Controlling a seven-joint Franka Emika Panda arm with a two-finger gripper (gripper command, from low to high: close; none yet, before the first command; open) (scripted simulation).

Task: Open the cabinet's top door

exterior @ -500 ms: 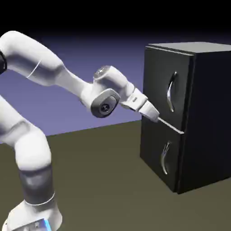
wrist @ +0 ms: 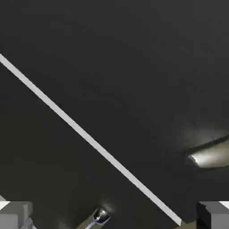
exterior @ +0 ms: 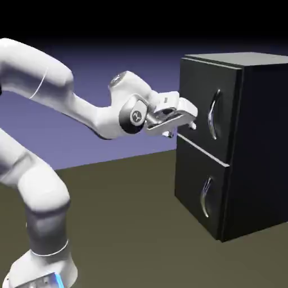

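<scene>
Pincer (exterior: 181,125) spread, empty, near top door (exterior: 199,107), short of handle (exterior: 212,114). Risk: tilted approach misses handle, fingers strike panel.

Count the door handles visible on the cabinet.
2. The top door's handle is just right of the open gripper; the lower door's handle sits below it. Both show on the cabinet front.

The cabinet (exterior: 247,146) was matte black throughout, its top door (exterior: 203,107) carrying a silver handle (exterior: 212,114) and the lower door (exterior: 199,194) a matching silver one. The arm (exterior: 50,112) was white with grey joint caps, the gripper (exterior: 183,128) white with grey finger tips (wrist: 15,214). The table (exterior: 129,225) was dull olive-brown, the backdrop (exterior: 95,62) blue-violet fading to black above.
</scene>
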